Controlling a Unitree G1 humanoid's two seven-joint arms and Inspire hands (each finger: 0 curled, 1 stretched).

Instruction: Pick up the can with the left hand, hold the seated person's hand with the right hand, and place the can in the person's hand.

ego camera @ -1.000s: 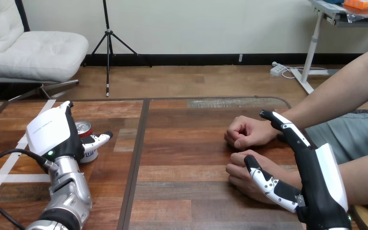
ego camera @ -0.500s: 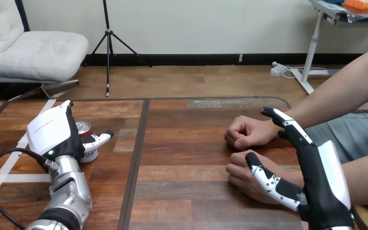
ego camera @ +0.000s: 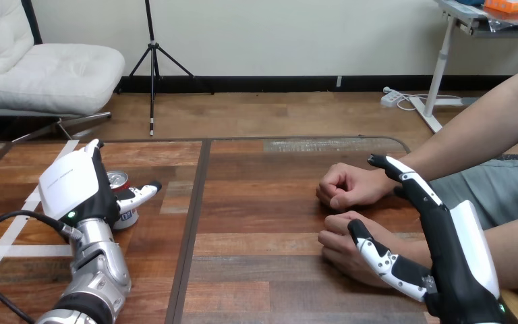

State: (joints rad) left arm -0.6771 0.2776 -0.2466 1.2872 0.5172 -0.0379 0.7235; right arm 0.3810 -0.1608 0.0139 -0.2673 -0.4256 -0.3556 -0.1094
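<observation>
**Left hand open at the can, right hand open beside the person's hands**

At the frame's lower left, the left hand (ego camera: 74, 185) is open in front of the can (ego camera: 125, 214), its thumb across the front. The can stands upright on the counter (ego camera: 256, 216) (much of it hidden behind the hand's white shell). At lower right, the right hand (ego camera: 455, 260) is released, fingers straight. Its thumb lies over the person's nearer hand (ego camera: 337, 244); I cannot tell if they touch.

Eased black-and-white right hand (ego camera: 455, 260) slightly toward lower right beside person's nearer fist (ego camera: 344, 246); nudged left hand (ego camera: 74, 185) further across red-and-silver metal can (ego camera: 118, 181).
</observation>
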